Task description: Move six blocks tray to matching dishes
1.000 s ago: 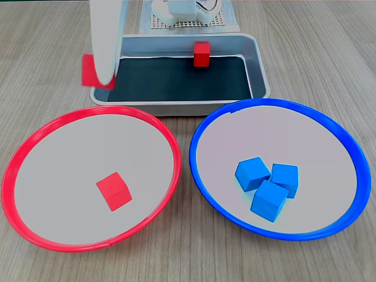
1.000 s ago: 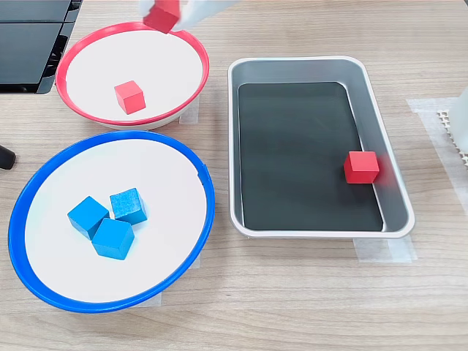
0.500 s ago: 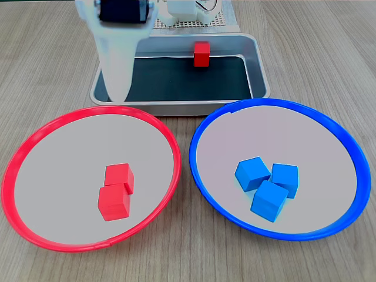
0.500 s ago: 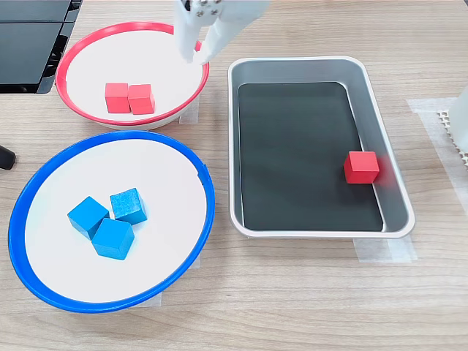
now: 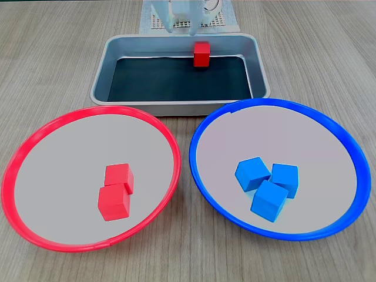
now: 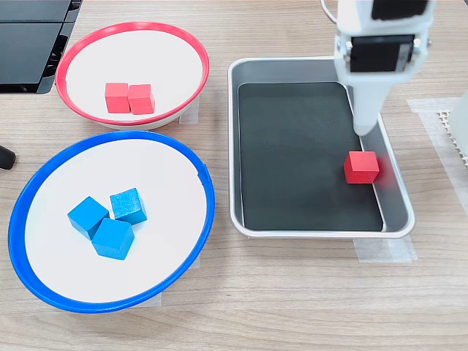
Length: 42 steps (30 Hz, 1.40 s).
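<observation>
One red block (image 5: 201, 54) (image 6: 361, 167) lies in the silver tray (image 5: 176, 107) (image 6: 292, 63), against a long wall. My gripper (image 6: 363, 131) hangs above the tray floor, its white tip a little short of that block and not touching it. I see one tapered finger from behind, and the other is hidden. Two red blocks (image 5: 116, 189) (image 6: 129, 98) rest side by side in the red-rimmed dish (image 5: 17, 158) (image 6: 131, 26). Three blue blocks (image 5: 267, 182) (image 6: 110, 219) cluster in the blue-rimmed dish (image 5: 352, 147) (image 6: 29, 183).
A mesh mat (image 5: 188, 24) (image 6: 457, 131) with the arm's white base sits just beyond the tray. A black device (image 6: 33, 44) lies at the table edge beside the red-rimmed dish. Tape strips hold the tray and dishes to the wooden table.
A red block that I carried a second ago now lies in the red-rimmed dish beside the first. My gripper let go and swung from that dish to over the tray.
</observation>
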Available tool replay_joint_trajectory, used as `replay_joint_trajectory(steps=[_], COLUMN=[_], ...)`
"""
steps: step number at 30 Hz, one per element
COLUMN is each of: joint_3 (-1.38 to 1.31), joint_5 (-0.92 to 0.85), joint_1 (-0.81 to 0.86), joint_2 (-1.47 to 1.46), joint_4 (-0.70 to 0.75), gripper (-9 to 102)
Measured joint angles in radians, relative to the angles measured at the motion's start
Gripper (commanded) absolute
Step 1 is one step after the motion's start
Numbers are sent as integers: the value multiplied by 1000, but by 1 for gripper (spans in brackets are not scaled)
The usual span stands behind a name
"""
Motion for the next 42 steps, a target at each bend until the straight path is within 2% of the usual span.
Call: replay_joint_trajectory(steps=[9, 17, 27, 31, 35, 42], joint_3=[14, -17, 0, 31, 26, -179], joint_5=[91, 71, 28, -29, -52, 61], joint_1=[-133, -172, -155, -133, -135, -81], joint_2=[-81, -195, -245, -247, -247, -225], joint_4=[-15, -66, -129, -143, -143, -190], gripper=[18, 18, 12, 0, 0, 0])
